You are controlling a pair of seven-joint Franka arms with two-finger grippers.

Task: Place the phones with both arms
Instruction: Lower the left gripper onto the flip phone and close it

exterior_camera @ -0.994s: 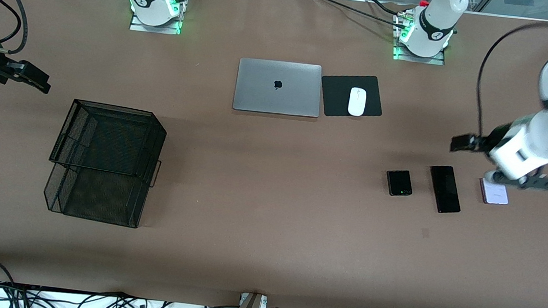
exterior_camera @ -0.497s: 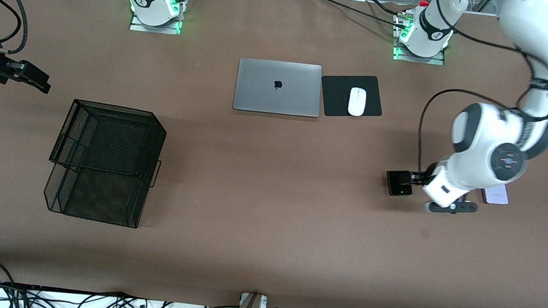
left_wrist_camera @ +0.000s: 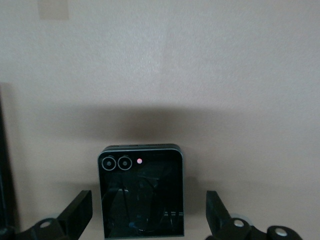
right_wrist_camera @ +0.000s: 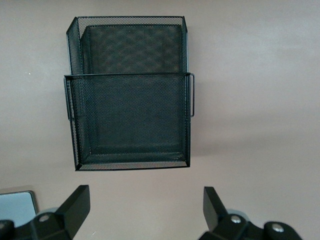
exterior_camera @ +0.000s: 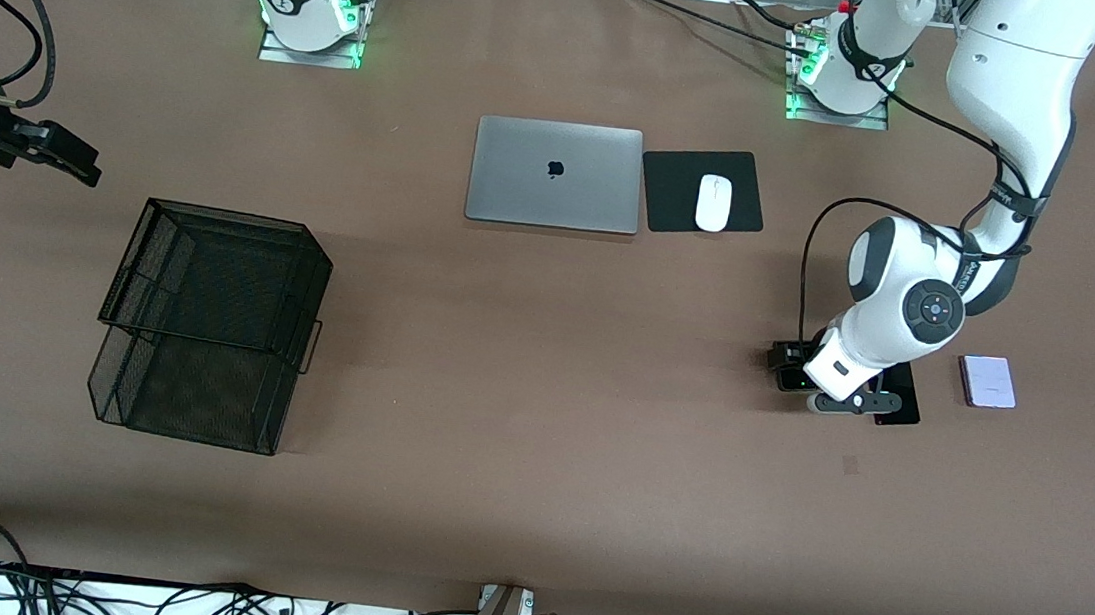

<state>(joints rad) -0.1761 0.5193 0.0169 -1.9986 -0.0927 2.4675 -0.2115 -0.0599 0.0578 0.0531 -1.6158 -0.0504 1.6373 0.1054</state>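
The small black flip phone [exterior_camera: 789, 367] lies on the table toward the left arm's end, with the long black slab phone [exterior_camera: 902, 407] and the pale lavender phone [exterior_camera: 988, 381] beside it. My left gripper [exterior_camera: 794, 359] hangs low over the flip phone. In the left wrist view the gripper [left_wrist_camera: 147, 215] is open, with the flip phone [left_wrist_camera: 141, 195] between its fingers [left_wrist_camera: 77, 212]; I see no contact. The slab phone's edge [left_wrist_camera: 4, 160] shows beside it, the rest hidden under the wrist. My right gripper [exterior_camera: 45, 151] waits open [right_wrist_camera: 145, 207] at the right arm's end.
A black two-tier wire mesh tray [exterior_camera: 209, 325] stands toward the right arm's end and fills the right wrist view [right_wrist_camera: 130, 95]. A closed grey laptop [exterior_camera: 555, 175] lies near the bases, with a white mouse [exterior_camera: 713, 203] on a black pad [exterior_camera: 750, 181] beside it.
My left arm has come down low over the flip phone. The right arm has not moved.
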